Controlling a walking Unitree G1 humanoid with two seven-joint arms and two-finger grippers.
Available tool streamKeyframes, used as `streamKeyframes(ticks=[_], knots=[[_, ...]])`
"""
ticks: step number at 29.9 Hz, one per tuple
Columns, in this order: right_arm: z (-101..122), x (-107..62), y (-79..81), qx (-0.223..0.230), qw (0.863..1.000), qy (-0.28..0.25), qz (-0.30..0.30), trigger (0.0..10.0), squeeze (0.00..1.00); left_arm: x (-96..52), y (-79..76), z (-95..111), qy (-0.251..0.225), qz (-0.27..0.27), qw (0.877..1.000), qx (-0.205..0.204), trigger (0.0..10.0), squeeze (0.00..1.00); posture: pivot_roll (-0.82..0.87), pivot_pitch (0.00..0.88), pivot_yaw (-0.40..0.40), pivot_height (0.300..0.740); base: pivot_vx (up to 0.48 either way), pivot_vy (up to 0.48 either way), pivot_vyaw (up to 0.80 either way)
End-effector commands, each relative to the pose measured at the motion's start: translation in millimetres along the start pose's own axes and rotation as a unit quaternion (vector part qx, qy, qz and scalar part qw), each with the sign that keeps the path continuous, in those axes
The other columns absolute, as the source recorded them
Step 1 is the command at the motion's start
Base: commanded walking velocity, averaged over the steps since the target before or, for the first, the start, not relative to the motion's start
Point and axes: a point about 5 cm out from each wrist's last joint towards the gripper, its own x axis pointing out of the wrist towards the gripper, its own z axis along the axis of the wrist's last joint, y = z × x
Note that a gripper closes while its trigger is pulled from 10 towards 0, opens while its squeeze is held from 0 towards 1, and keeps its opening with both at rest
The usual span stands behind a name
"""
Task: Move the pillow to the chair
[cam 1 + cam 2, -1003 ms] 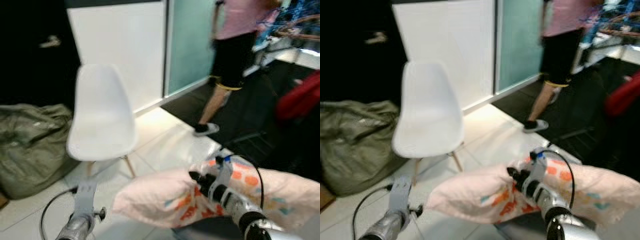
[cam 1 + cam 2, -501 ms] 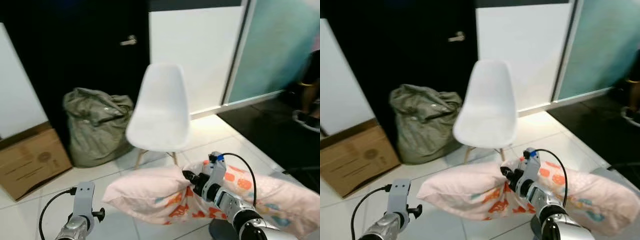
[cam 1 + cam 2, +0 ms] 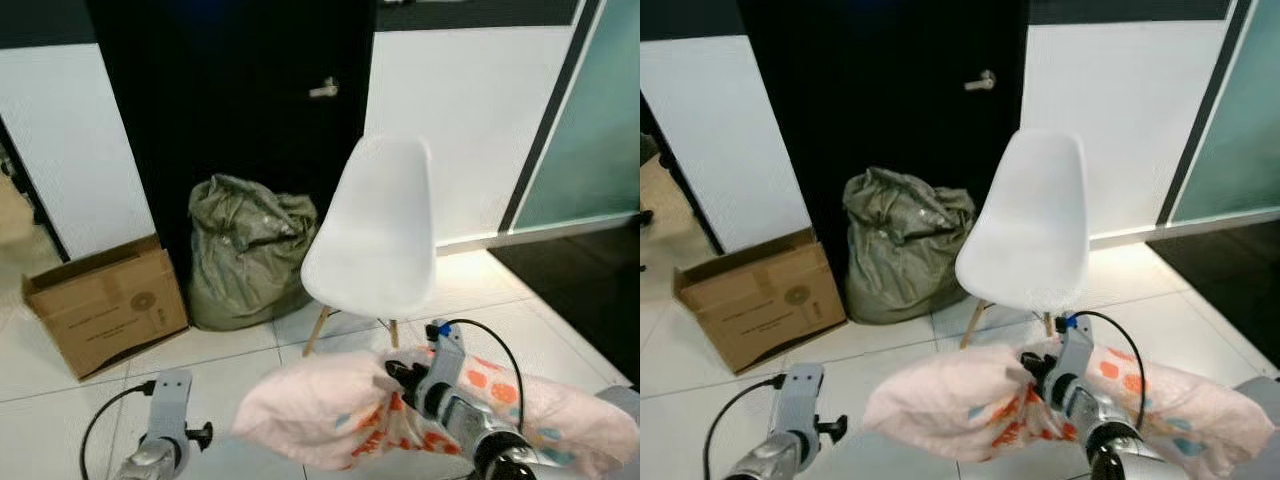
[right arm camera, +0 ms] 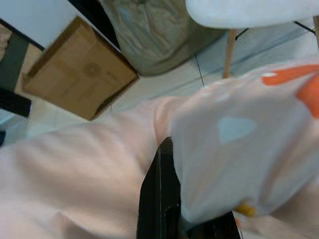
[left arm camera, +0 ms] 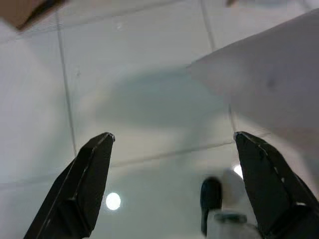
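Observation:
A long pale pink pillow (image 3: 320, 400) with orange and blue prints hangs across the lower right, above the tiled floor. My right gripper (image 3: 398, 378) is shut on its bunched middle; one black finger (image 4: 160, 189) presses into the fabric in the right wrist view. The white shell chair (image 3: 375, 235) with wooden legs stands just beyond the pillow, its seat bare. My left gripper (image 5: 172, 144) is low at the left, open over the white tiles with nothing between its fingers; a corner of the pillow (image 5: 259, 84) reaches in beside it.
A stuffed grey-green bag (image 3: 248, 250) leans against the black door (image 3: 240, 110) left of the chair. An open cardboard box (image 3: 108, 305) sits further left on the floor. A frosted glass panel (image 3: 600, 130) stands at the right.
The camera has swung left: chair, bag and box have shifted right and the person has gone out of frame. My right gripper still holds the pillow.

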Motion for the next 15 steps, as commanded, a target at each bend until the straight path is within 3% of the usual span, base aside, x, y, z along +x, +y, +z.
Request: streamKeyframes(ticks=[1,13,15], knots=[[21,-0.1,-0.4,-0.011,0.999,-0.042,0.002,10.0,0.00,0.4,-2.7,1,-0.001,-0.006,1.000,0.007,10.0,0.00,-0.10,0.000,-0.022,0.740,0.472,0.000,0.00],[34,0.3,-4.7,-0.029,0.997,-0.056,-0.052,10.0,0.00,0.3,-3.1,1,-0.002,-0.011,1.000,0.009,10.0,0.00,-0.09,0.000,-0.028,0.740,0.471,0.000,0.00],[36,-0.1,-5.9,-0.031,0.996,-0.057,-0.060,10.0,0.00,0.3,-3.2,1,-0.002,-0.012,1.000,0.009,10.0,0.00,-0.09,0.000,-0.028,0.740,0.469,0.000,-0.44]])
